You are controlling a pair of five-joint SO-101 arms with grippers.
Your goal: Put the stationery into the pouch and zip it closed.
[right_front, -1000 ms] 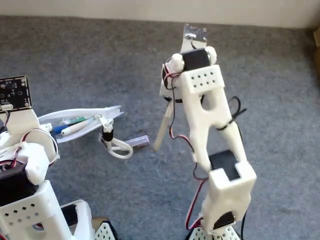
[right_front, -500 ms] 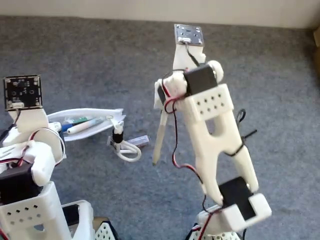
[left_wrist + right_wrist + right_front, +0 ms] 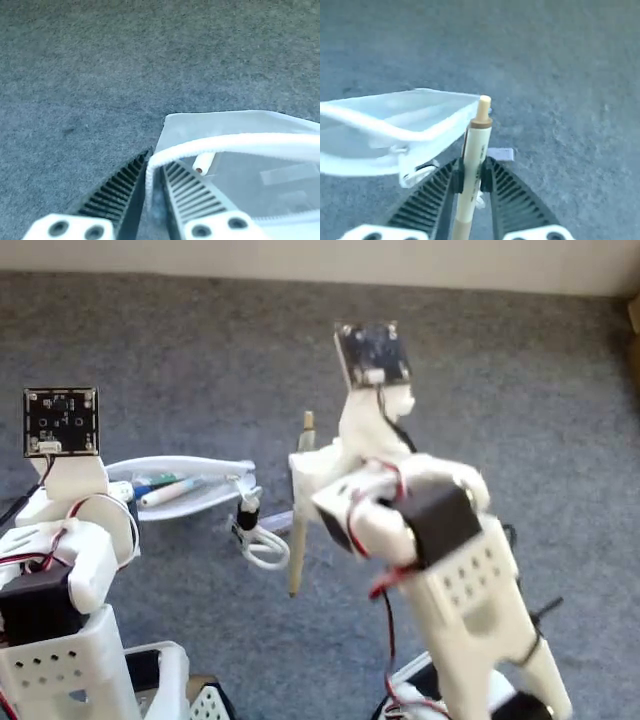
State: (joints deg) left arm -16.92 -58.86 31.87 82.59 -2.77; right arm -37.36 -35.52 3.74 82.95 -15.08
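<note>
**Lightly now: stiff pen, floppy pouch**

My right jaws pinch the pen [image 3: 472,145] mid-barrel, near upright; I judge it light, rigid, likely slick. My left jaws nip the rim of the soft pouch [image 3: 225,130], held up open above the worktop [image 3: 520,360] nearby.

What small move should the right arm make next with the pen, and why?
Probably carry the pen to the open pouch and tilt it flatter: the right gripper grips it nearly upright beside the pouch, whose edge the left gripper holds.
</note>
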